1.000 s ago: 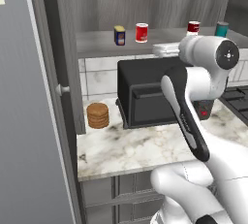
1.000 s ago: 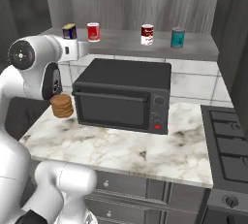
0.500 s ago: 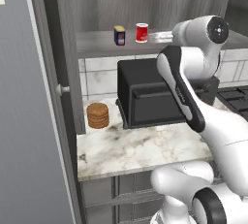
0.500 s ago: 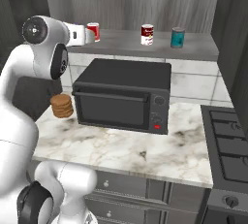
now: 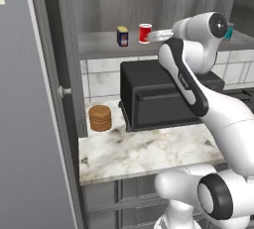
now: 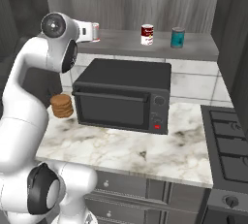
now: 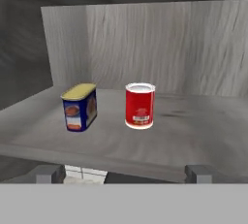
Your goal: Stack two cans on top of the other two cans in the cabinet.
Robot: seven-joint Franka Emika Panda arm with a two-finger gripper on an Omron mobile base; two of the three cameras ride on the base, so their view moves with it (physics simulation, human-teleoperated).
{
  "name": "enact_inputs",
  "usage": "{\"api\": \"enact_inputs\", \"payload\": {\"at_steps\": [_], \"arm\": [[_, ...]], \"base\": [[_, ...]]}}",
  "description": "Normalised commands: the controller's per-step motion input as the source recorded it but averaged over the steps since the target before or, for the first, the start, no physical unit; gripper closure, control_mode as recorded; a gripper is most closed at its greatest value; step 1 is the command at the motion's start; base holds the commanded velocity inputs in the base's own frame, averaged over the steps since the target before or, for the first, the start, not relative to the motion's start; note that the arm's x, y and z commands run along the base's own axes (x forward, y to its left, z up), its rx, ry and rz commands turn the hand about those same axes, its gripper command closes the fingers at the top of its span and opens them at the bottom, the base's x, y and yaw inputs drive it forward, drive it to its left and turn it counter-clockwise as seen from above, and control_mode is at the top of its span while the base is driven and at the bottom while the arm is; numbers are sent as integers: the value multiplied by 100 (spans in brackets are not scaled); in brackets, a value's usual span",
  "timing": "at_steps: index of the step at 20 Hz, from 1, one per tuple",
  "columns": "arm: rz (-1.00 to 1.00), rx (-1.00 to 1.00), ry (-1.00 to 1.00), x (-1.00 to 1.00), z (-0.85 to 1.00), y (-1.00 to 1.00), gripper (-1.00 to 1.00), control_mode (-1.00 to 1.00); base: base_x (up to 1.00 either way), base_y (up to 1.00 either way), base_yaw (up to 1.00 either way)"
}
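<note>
On the cabinet's grey shelf (image 7: 193,131) a plain red can (image 7: 140,105) stands upright, with a dark blue can with a yellow lid (image 7: 79,106) close on its left. My gripper (image 7: 123,174) is open and level with the shelf's front edge, facing the red can with nothing between its fingers. From the left base view the gripper (image 5: 155,35) is just right of the red can (image 5: 145,33) and the blue can (image 5: 122,36). Farther right on the shelf (image 6: 121,41) stand a red can with a white band (image 6: 147,34) and a teal can (image 6: 178,37).
A black oven box (image 6: 123,94) sits on the marble counter (image 6: 121,150) under the shelf. A stack of brown discs (image 5: 100,118) stands at the counter's left. A stove top (image 6: 227,145) lies to the right, and a tall grey panel (image 5: 30,124) to the left.
The arm has moved the hand up and forward to the shelf's front, toward the plain red can. The jaws stayed open.
</note>
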Motion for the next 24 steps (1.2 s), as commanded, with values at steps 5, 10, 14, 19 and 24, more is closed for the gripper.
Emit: {"api": "enact_inputs", "payload": {"at_steps": [5,10,14,19,24], "arm": [[7,0,1,48,-18,2,-100,-100],[4,0,5,50,-10,2,-100,-100],[1,0,7,44,-1,2,-100,-100],[0,0,4,40,0,4,-100,-100],[0,0,2,43,-6,5,-100,-100]], "base": [[0,0,0],[0,0,0],[0,0,0],[0,0,0],[0,0,0]]}}
